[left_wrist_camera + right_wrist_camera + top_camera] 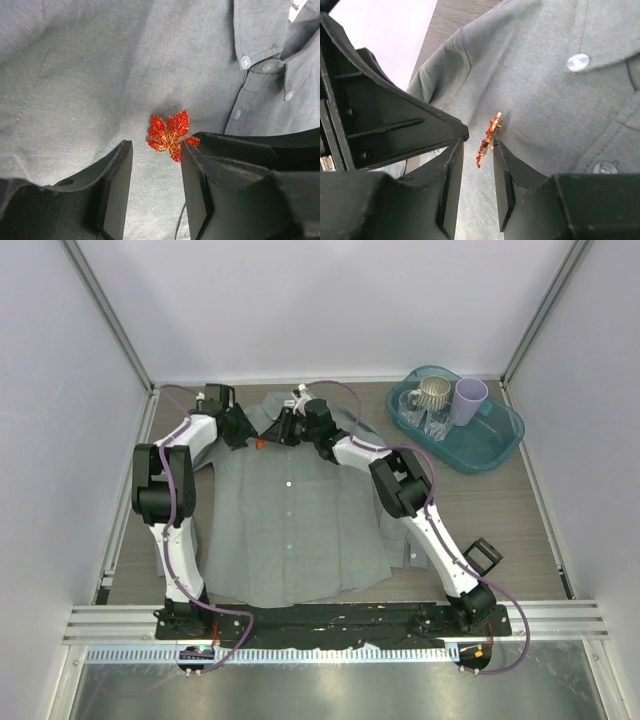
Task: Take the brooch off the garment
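Cloth could be pinched and pulled up with the brooch (170,134), pinned at 11 o'clock on the shirt (290,530) by the collar (260,30), if the left gripper (156,150) and right gripper (477,145), both with jaws apart at its sides, are squeezed too low.

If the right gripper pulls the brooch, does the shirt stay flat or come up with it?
Likely comes up: the shirt is thin, creased cloth lying loose, so probably floppy. The brooch stands edge-on off the fabric in the right wrist view, hinting the cloth gives easily. Brooch itself looks small and light.
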You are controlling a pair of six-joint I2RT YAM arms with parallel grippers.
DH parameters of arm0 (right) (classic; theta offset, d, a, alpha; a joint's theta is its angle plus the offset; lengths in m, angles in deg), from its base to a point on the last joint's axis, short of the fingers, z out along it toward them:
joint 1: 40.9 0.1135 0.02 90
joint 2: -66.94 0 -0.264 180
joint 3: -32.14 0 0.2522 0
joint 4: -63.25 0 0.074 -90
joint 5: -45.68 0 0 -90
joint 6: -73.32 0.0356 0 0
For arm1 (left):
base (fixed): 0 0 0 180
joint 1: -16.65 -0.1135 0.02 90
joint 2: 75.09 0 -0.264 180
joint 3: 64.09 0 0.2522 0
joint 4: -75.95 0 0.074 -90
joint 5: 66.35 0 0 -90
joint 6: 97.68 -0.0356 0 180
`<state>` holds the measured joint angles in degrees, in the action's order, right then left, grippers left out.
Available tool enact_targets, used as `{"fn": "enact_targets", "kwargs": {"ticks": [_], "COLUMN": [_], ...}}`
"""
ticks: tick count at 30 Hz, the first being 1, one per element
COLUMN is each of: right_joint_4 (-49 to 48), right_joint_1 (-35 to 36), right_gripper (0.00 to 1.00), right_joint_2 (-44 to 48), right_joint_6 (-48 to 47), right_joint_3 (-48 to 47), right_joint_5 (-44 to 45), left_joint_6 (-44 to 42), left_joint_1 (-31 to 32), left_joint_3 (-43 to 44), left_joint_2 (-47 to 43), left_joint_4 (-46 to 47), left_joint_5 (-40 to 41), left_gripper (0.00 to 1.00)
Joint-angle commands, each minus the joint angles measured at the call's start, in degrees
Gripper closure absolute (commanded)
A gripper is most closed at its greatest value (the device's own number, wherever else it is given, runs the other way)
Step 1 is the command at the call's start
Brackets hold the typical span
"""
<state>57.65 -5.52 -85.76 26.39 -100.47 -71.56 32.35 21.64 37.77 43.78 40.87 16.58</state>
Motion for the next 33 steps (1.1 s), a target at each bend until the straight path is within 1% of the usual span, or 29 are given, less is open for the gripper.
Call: {"fn": "enact_targets", "kwargs": {"ticks": [1, 2, 3, 5, 11, 14, 18, 21, 28, 33], "right_joint_4": [-3.8, -4.3, -4.6, -6.1, -10.0, -11.0, -11.0, -10.8, -11.1, -11.1], "right_joint_1": [0.4, 0.5, 0.5, 0.4, 0.0, -0.1, -0.1, 0.0, 0.0, -0.1], "right_gripper": [0.64, 0.64, 0.64, 0.64, 0.64, 0.64, 0.64, 0.64, 0.64, 0.64], "right_joint_2": [-0.8, -1.0, -1.2, -1.2, -2.0, -2.5, -3.2, -4.2, -4.9, -5.0], "right_joint_6": [3.6, 3.9, 4.5, 5.9, 10.7, 12.3, 13.4, 14.5, 15.6, 15.8], "right_joint_3": [-3.2, -3.1, -3.1, -3.1, -3.0, -3.4, -4.2, -5.3, -6.1, -6.1], "right_joint_5": [-1.2, -1.2, -1.3, -2.0, -3.4, -3.7, -3.8, -4.0, -3.9, -3.9], "left_joint_6": [-0.2, -0.1, 0.0, 0.0, -2.5, -5.0, -8.8, -10.6, -12.1, -12.4], "left_joint_1": [-0.1, -0.2, -0.1, -0.2, -0.1, 0.6, 2.6, 3.7, 4.1, 4.1], "left_joint_3": [-1.4, -1.4, -1.6, -2.0, -3.5, -5.1, -5.5, -5.4, -5.3, -3.4], "left_joint_2": [-3.7, -3.9, -4.0, -4.4, -6.0, -7.2, -7.2, -6.6, -5.4, -3.3], "left_joint_4": [1.7, 1.5, 1.5, 1.7, 0.7, 1.6, 1.5, 1.9, 2.1, 1.4], "left_joint_5": [-0.6, -0.7, -0.8, -0.8, 1.7, 4.2, 6.5, 8.6, 10.2, 11.7], "left_gripper": [0.54, 0.56, 0.59, 0.62, 0.66, 0.63, 0.50, 0.44, 0.42, 0.47]}}
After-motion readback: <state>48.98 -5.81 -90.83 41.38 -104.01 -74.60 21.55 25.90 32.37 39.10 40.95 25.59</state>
